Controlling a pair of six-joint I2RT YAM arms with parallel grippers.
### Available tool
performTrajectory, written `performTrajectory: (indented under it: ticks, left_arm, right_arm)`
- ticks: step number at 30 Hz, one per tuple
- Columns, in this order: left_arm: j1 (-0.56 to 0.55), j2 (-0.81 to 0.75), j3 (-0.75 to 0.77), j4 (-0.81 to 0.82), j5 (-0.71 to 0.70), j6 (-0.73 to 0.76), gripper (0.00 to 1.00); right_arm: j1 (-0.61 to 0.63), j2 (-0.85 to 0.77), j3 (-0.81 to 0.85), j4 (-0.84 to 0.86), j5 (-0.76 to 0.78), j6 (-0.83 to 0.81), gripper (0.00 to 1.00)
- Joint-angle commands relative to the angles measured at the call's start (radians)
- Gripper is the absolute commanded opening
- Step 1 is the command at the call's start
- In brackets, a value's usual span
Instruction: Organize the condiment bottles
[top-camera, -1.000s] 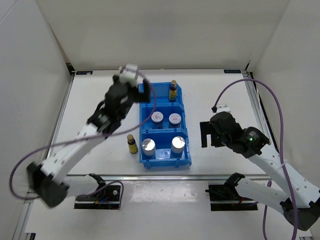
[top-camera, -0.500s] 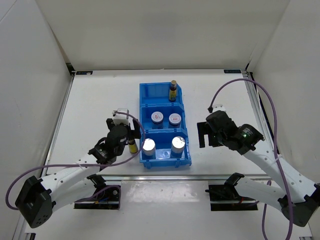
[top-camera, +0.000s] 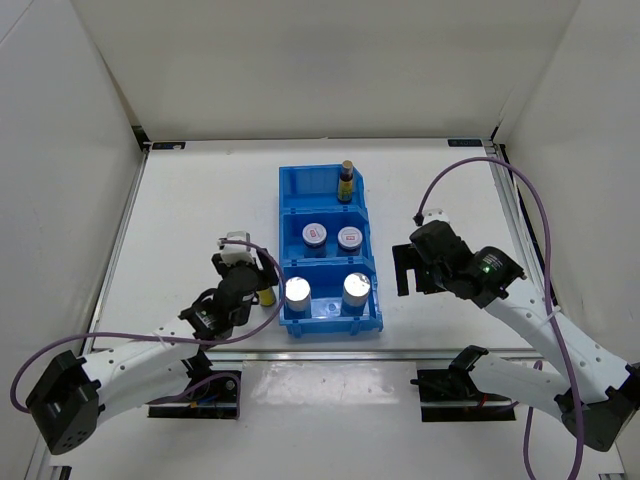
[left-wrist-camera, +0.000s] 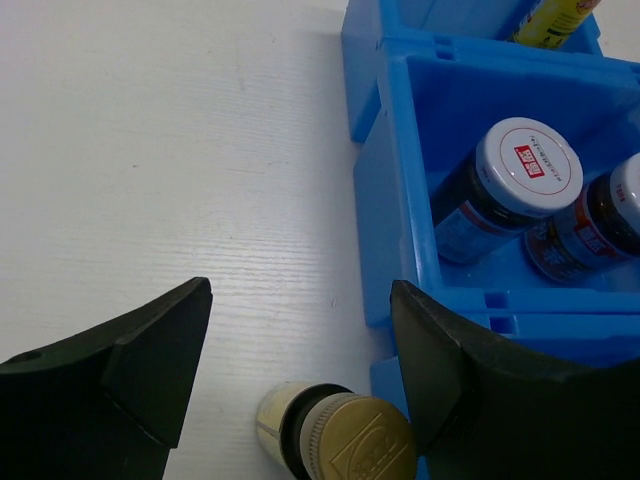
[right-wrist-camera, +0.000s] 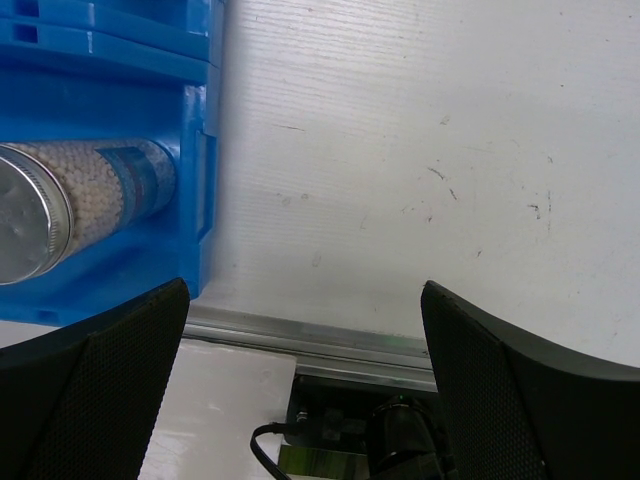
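Observation:
A blue three-compartment bin (top-camera: 283, 215) holds five condiment bottles. One amber gold-capped bottle (top-camera: 346, 181) stands in its far section, two white jars (top-camera: 315, 235) (top-camera: 349, 237) in the middle, and two silver-topped cylinders (top-camera: 297, 291) (top-camera: 357, 287) in the near one. A second amber bottle (top-camera: 266, 297) stands on the table against the bin's left wall. My left gripper (top-camera: 261, 284) is open and straddles it. In the left wrist view its gold cap (left-wrist-camera: 355, 440) sits between the fingers (left-wrist-camera: 135, 365), close to the right one. My right gripper (top-camera: 404, 270) hangs open and holds nothing, right of the bin.
The metal table rail (right-wrist-camera: 320, 340) and an arm base with cables (right-wrist-camera: 400, 430) lie below the right gripper. One silver-topped cylinder (right-wrist-camera: 75, 195) shows through the bin's near right corner. White walls enclose the table on three sides.
My left arm swung back from the bin's far left corner and came down over the loose amber bottle, its jaws narrowing slightly around it. The right arm barely moved.

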Motion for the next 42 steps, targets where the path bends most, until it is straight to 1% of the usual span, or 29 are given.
performTrajectory:
  ticks: [1, 4, 5, 7, 8, 10, 11, 15, 16, 18, 19, 21, 22, 23, 25, 26, 27, 28, 29, 30, 31, 32, 34, 37, 38, 42]
  left_arm:
    - [-0.019, -0.010, -0.007, 0.001, -0.048, -0.039, 0.81]
    - [-0.019, -0.010, 0.011, -0.022, -0.057, -0.039, 0.67]
    - [-0.028, -0.010, 0.022, -0.048, -0.057, -0.039, 0.56]
    - [-0.028, -0.019, 0.054, -0.071, -0.057, -0.039, 0.42]
    - [-0.028, -0.019, 0.066, -0.080, -0.066, -0.039, 0.30]
    - [-0.028, -0.028, 0.114, -0.116, -0.076, -0.026, 0.19]
    - [-0.028, -0.028, 0.134, -0.125, -0.085, -0.014, 0.11]
    - [-0.028, 0.022, 0.244, -0.137, -0.119, 0.079, 0.11]
    - [-0.028, 0.032, 0.302, -0.148, -0.128, 0.120, 0.11]
    - [-0.028, 0.062, 0.365, -0.148, -0.145, 0.167, 0.11]
    - [-0.028, 0.074, 0.435, -0.148, -0.155, 0.188, 0.11]
    - [-0.028, 0.108, 0.508, -0.110, -0.142, 0.277, 0.11]
    - [-0.028, 0.152, 0.577, -0.088, -0.125, 0.305, 0.11]
    - [-0.007, 0.176, 0.609, -0.047, -0.072, 0.343, 0.11]
    - [0.035, 0.254, 0.668, -0.003, 0.010, 0.353, 0.11]
    - [0.079, 0.284, 0.719, 0.046, 0.091, 0.353, 0.11]
    - [0.104, 0.320, 0.746, 0.071, 0.134, 0.353, 0.11]
    - [0.128, 0.405, 0.775, 0.083, 0.180, 0.365, 0.11]
    - [0.151, 0.455, 0.854, 0.084, 0.221, 0.365, 0.11]
    - [0.188, 0.502, 0.896, 0.084, 0.299, 0.365, 0.11]
    - [0.200, 0.547, 0.933, 0.074, 0.326, 0.375, 0.11]
    - [0.211, 0.625, 0.988, 0.083, 0.358, 0.376, 0.11]
    - [0.251, 0.714, 1.025, 0.093, 0.422, 0.340, 0.11]
    - [0.283, 0.794, 1.088, 0.110, 0.456, 0.307, 0.11]
    - [0.283, 0.843, 1.111, 0.110, 0.466, 0.307, 0.11]
    - [0.306, 0.947, 1.137, 0.119, 0.466, 0.297, 0.11]
  right_arm:
    - [-0.002, -0.001, 0.004, 0.021, 0.001, -0.002, 1.00]
    - [-0.002, -0.001, 0.004, 0.021, 0.001, -0.002, 1.00]
    - [-0.002, 0.009, 0.004, 0.021, 0.001, -0.002, 1.00]
    - [-0.002, 0.010, 0.004, 0.021, 0.001, -0.011, 1.00]
    - [-0.002, 0.010, 0.004, 0.021, 0.001, -0.011, 1.00]
    - [-0.002, 0.010, 0.004, 0.021, -0.009, -0.011, 1.00]
    - [-0.002, 0.010, 0.004, 0.021, -0.009, -0.011, 1.00]
    - [-0.002, 0.010, 0.004, 0.030, -0.009, -0.011, 1.00]
    - [-0.002, 0.010, 0.004, 0.030, -0.009, -0.011, 1.00]
    - [-0.002, 0.010, 0.004, 0.030, -0.009, -0.011, 1.00]
    - [-0.002, 0.010, 0.004, 0.030, -0.009, -0.011, 1.00]
    - [-0.002, 0.010, 0.004, 0.030, -0.009, -0.011, 1.00]
    - [-0.002, 0.010, 0.004, 0.030, -0.009, -0.011, 1.00]
    - [-0.002, 0.010, -0.005, 0.039, -0.009, -0.011, 1.00]
    - [-0.002, 0.010, -0.005, 0.039, -0.009, -0.011, 1.00]
    - [-0.002, 0.010, -0.005, 0.039, -0.009, -0.011, 1.00]
    - [-0.002, 0.010, -0.005, 0.039, -0.009, -0.011, 1.00]
    - [-0.002, 0.010, -0.005, 0.039, -0.009, -0.011, 1.00]
    - [-0.002, 0.010, -0.005, 0.039, 0.002, -0.011, 1.00]
    - [-0.002, -0.001, -0.005, 0.039, 0.002, -0.011, 1.00]
    - [-0.002, -0.010, -0.005, 0.039, 0.002, -0.011, 1.00]
    - [-0.002, -0.010, -0.005, 0.039, 0.011, -0.002, 1.00]
    - [-0.002, -0.020, -0.014, 0.039, 0.022, -0.002, 1.00]
    - [-0.002, -0.029, -0.014, 0.039, 0.033, 0.007, 1.00]
    - [-0.002, -0.029, -0.014, 0.039, 0.033, 0.007, 1.00]
    - [-0.002, -0.029, -0.014, 0.030, 0.042, 0.007, 1.00]
